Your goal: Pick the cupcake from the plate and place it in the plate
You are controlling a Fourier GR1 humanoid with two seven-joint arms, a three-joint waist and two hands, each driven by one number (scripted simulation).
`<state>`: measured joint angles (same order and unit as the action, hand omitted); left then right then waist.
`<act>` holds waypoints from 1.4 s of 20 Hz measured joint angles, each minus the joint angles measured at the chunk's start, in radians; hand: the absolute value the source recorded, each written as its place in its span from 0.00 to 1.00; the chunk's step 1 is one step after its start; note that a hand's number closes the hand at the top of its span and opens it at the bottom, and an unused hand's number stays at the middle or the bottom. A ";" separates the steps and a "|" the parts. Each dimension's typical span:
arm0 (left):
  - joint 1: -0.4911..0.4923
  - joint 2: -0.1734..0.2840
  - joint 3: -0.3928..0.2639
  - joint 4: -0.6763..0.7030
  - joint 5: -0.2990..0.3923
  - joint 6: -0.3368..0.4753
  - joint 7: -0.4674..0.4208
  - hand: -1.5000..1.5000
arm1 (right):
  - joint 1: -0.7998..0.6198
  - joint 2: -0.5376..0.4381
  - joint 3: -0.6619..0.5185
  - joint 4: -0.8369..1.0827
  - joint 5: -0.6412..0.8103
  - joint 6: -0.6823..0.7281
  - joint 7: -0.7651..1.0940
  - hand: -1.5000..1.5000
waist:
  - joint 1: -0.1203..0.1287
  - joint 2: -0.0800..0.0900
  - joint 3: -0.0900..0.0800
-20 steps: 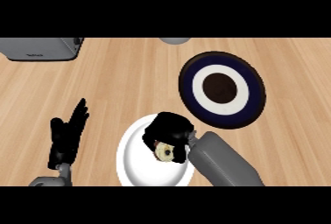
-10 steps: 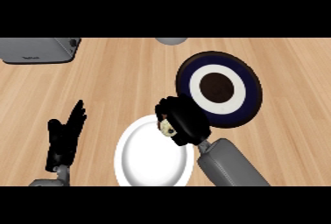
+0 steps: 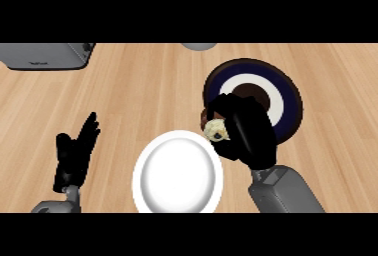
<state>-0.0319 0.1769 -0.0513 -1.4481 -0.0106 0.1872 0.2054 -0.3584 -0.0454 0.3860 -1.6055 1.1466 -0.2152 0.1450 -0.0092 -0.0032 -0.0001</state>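
Right hand (image 3: 247,131) fingers curled round cupcake (image 3: 215,128) (at dark plate (image 3: 289,90) edge); left hand (image 3: 75,152) fingers spread.

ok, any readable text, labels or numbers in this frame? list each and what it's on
None readable.
Grey appliance at the top left: a small dark mark on its front face, too blurred to read.
White plate, dark blue ringed plate, cupcake in the right hand, wooden counter: no text or numbers.
Left hand at the lower left: no markings.
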 measured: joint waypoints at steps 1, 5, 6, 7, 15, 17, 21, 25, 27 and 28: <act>0.002 0.007 0.008 -0.002 0.007 -0.013 -0.001 0.50 | -0.014 0.002 -0.024 0.012 -0.002 0.003 0.005 1.00 | 0.003 0.001 0.000; -0.005 -0.014 -0.002 -0.016 -0.018 -0.001 0.020 0.50 | -0.053 -0.002 -0.109 0.026 -0.021 0.037 0.012 1.00 | 0.008 0.002 0.000; -0.012 -0.016 -0.003 -0.022 -0.018 -0.003 0.032 0.50 | -0.079 -0.007 -0.140 0.060 -0.033 0.038 0.003 1.00 | 0.010 0.003 0.000; -0.012 -0.011 0.001 -0.030 -0.016 -0.008 0.041 0.50 | -0.090 -0.010 -0.162 0.103 -0.038 0.015 -0.016 1.00 | 0.012 0.003 0.000; -0.007 -0.024 0.006 -0.040 -0.030 -0.020 0.041 0.50 | -0.220 -0.066 -0.301 0.343 -0.071 0.021 -0.087 1.00 | 0.018 0.005 0.000; -0.013 -0.021 0.010 -0.032 -0.026 -0.030 0.039 0.50 | -0.258 -0.072 -0.320 0.441 -0.070 0.019 -0.104 1.00 | 0.022 0.007 0.000; -0.003 -0.034 0.003 -0.041 -0.034 -0.027 0.033 0.50 | -0.315 -0.107 -0.362 0.591 -0.110 0.075 -0.160 1.00 | 0.024 0.007 0.000; -0.010 -0.044 0.002 -0.020 -0.043 -0.020 0.013 0.50 | -0.359 -0.134 -0.373 0.739 -0.116 0.153 -0.186 0.00 | 0.028 0.009 0.000; -0.025 -0.044 0.007 -0.011 -0.048 -0.017 0.021 0.50 | -0.384 -0.148 -0.385 0.820 -0.118 0.168 -0.214 0.00 | 0.028 0.010 0.000; -0.029 -0.047 0.009 -0.001 -0.049 -0.016 0.017 0.50 | -0.397 -0.156 -0.389 0.852 -0.122 0.176 -0.239 0.00 | 0.027 0.010 0.000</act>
<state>-0.0610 0.1295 -0.0422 -1.4488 -0.0595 0.1710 0.2229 -0.7552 -0.2010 -0.0030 -0.7532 1.0243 -0.0387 -0.0936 0.0179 0.0065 0.0004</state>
